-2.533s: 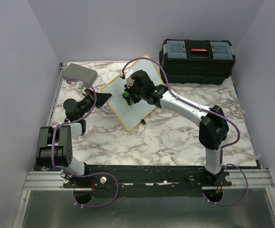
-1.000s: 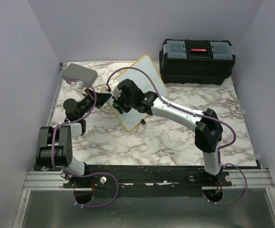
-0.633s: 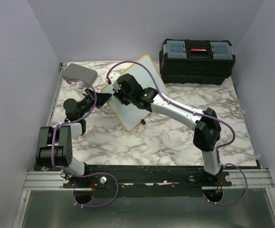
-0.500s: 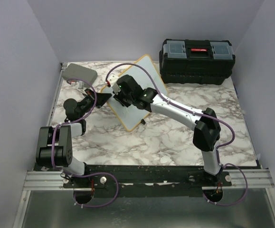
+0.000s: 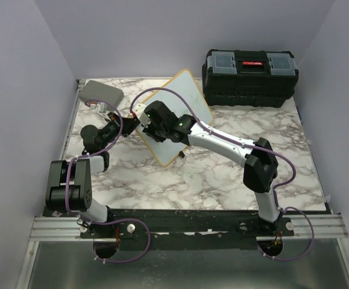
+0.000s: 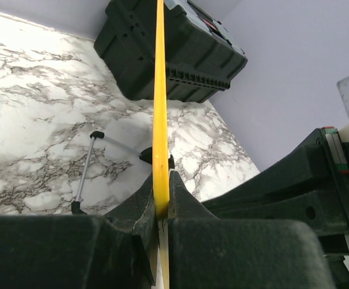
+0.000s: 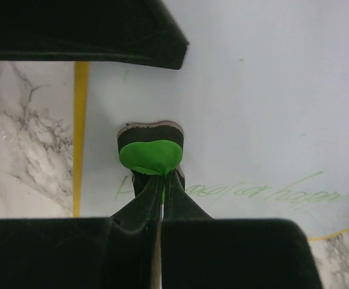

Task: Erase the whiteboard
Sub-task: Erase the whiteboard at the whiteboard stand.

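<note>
The whiteboard [image 5: 183,96] has a thin yellowish frame and stands tilted on its stand at mid-table. My left gripper [image 5: 126,125] is shut on its left edge; the left wrist view shows the frame edge [image 6: 160,90] clamped between the jaws of that gripper [image 6: 161,208]. My right gripper [image 5: 143,117] is shut on a small green eraser [image 7: 150,155] whose black felt pad [image 7: 150,133] is pressed on the board face [image 7: 252,90] near its left edge. Faint green writing [image 7: 252,191] runs along the board below the eraser. The left gripper's finger [image 7: 84,30] shows at the top.
A black toolbox [image 5: 249,69] stands at the back right, also seen in the left wrist view [image 6: 174,54]. A grey rounded case [image 5: 102,92] lies at the back left. The board's thin wire stand leg [image 6: 84,174] rests on the marble table [image 5: 222,174].
My right gripper has slid the eraser leftward across the board, closer to the left edge. The board has kept the same tilt. The left arm has held still.
</note>
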You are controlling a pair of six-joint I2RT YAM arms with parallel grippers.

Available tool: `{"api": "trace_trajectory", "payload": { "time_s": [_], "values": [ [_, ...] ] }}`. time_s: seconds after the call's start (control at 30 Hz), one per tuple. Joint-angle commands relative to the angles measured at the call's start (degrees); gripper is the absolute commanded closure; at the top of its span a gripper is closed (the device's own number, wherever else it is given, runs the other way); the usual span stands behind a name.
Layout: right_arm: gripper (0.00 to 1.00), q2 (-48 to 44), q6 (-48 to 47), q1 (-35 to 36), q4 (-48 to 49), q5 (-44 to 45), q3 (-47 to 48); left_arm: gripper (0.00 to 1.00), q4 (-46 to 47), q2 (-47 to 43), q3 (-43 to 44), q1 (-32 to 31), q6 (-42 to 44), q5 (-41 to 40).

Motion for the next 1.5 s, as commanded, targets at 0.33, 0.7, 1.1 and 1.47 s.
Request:
{"api": "trace_trajectory", "payload": {
  "time_s": [0.33, 0.7, 1.1, 1.47],
  "values": [
    [0.99, -0.1, -1.3, 1.5, 2.7, -3.9, -2.9, 1.00, 0.2, -0.5, 0.1, -1.5, 0.7, 4.0],
    [0.99, -0.8, -4.8, 4.5, 3.8, 4.7, -7.2, 1.00, 0.8, 0.0, 0.0, -1.5, 0.3, 4.1],
    [0.99, -0.1, -3.4, 3.5, 6.9, 16.1, -4.4, 1.00, 0.3, -0.7, -0.1, -1.5, 0.5, 4.1],
    [0.99, 0.7, -6.2, 3.7, -4.2, -8.1, -3.5, 1.00, 0.5, -0.3, 0.1, -1.5, 0.4, 4.2]
  ]
}}
